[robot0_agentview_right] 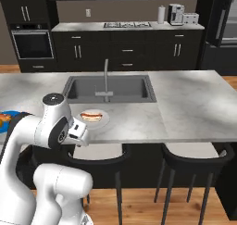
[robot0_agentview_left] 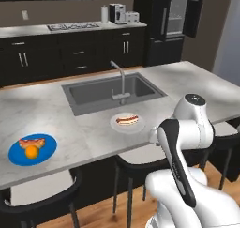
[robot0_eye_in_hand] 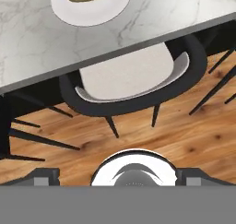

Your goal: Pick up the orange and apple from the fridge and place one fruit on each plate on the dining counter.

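Left base view, orange (robot0_agentview_left: 32,151) on blue plate (robot0_agentview_left: 47,149), end effector (robot0_eye_in_hand: 118,184) state unclear.

Two plates sit on the surface (robot0_agentview_left: 187,81): one blue plate (robot0_agentview_left: 18,155) and one white plate (robot0_agentview_left: 117,125). One orange (robot0_agentview_left: 32,151) lies on the blue one. Each plate also carries one hot dog, two altogether. One sink (robot0_agentview_left: 93,93) has one tap (robot0_agentview_left: 121,79). Three stools show in the right base view.
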Robot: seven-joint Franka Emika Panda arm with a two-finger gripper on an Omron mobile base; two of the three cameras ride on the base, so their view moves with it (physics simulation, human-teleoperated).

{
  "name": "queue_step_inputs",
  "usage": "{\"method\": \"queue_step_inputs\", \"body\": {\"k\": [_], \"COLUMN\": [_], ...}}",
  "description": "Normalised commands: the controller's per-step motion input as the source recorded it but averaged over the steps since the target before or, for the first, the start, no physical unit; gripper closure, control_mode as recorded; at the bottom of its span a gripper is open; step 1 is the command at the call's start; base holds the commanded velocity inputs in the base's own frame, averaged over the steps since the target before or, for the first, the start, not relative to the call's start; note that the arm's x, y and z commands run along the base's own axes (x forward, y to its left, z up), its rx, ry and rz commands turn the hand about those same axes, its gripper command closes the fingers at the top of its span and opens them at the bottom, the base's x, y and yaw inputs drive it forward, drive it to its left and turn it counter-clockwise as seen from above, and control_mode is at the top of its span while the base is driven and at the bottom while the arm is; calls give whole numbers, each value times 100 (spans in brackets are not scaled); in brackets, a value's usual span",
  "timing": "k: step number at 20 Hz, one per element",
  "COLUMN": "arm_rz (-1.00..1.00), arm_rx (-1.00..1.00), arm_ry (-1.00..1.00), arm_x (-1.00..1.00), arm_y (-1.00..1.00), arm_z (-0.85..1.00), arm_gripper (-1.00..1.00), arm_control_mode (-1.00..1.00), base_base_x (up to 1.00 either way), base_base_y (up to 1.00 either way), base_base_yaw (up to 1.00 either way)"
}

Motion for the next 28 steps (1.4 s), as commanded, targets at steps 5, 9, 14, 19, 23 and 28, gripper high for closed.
{"method": "queue_step_inputs", "body": {"k": [5,9,14,19,23,28], "arm_rz": [0,0,0,0,0,0], "arm_rx": [0,0,0,0,0,0], "arm_ry": [0,0,0,0,0,0], "arm_x": [0,0,0,0,0,0], "arm_y": [0,0,0,0,0,0], "arm_z": [0,0,0,0,0,0], "arm_gripper": [-100,-100,-100,-100,-100,-100], "arm_control_mode": [100,100,100,100,100,100], "base_base_x": [-9,-2,0,-1,0,-1], "base_base_y": [-100,-100,-100,-100,-100,-100], "base_base_yaw": [0,0,0,0,0,0]}}
